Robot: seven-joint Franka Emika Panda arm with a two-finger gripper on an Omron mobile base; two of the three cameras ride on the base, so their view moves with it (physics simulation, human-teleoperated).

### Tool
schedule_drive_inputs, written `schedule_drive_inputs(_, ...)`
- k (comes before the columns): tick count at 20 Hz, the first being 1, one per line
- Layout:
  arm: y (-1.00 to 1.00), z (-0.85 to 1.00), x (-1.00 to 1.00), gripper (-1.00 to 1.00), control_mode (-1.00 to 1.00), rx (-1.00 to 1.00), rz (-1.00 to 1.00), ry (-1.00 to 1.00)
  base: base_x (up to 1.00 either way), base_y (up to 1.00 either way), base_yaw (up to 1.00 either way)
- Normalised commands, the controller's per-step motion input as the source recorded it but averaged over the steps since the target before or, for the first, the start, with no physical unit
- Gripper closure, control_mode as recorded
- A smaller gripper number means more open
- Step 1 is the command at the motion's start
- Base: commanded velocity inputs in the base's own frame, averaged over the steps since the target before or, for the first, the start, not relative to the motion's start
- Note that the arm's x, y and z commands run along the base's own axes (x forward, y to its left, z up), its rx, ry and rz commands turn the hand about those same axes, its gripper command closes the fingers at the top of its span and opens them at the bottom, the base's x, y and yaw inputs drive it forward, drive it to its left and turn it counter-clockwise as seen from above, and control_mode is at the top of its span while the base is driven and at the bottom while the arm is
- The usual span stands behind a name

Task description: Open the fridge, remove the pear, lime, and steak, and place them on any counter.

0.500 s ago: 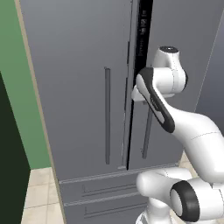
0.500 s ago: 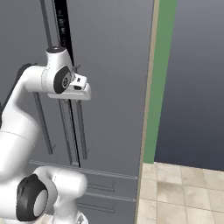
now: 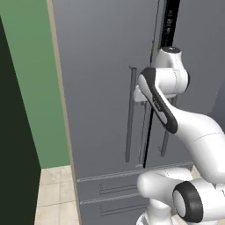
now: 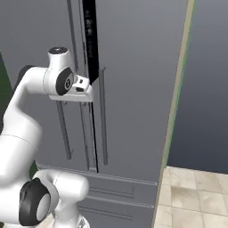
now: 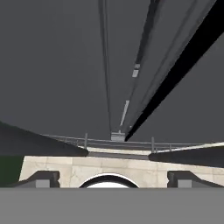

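The fridge (image 3: 101, 88) is a tall slab of smooth, matte grey with flat doors, split by a glossy black centre strip (image 4: 90, 40) and fitted with long, thin vertical bar handles (image 3: 130, 114). Below the doors run two shallow drawers (image 4: 120, 196) with slim horizontal pulls. Both doors are shut, so whatever sits inside is hidden. The fridge top is cut off in both base views.

The gripper (image 5: 113, 177) hangs close to the door front near the centre strip, at upper-handle height, pointing downward along the doors. In the hand view its two dark, blocky fingertips (image 5: 40, 178) stand far apart at the bottom corners, spread wide with nothing between them. In the base views the white, rounded wrist and a dark joint cover the fingers, so contact with a handle cannot be made out.

Beige stone-look floor tiles (image 4: 191, 196) lie to the right, a flat green wall (image 3: 33, 79) to the left
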Motion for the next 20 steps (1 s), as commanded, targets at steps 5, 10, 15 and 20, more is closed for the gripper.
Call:
schedule_drive_inputs(5, 0.00, 0.00, 0.00, -1.00, 1.00, 0.00, 0.00, 0.00, -0.26, 0.05, 0.00)
schedule_drive_inputs(10, 0.00, 0.00, 0.00, -1.00, 1.00, 0.00, 0.00, 0.00, -0.75, -0.49, 0.00)
schedule_drive_inputs(15, 0.00, 0.00, 0.00, -1.00, 1.00, 0.00, 0.00, 0.00, -0.28, -0.10, 0.00)
schedule_drive_inputs(20, 0.00, 0.00, 0.00, -1.00, 1.00, 0.00, 0.00, 0.00, 0.00, 0.00, 0.00)
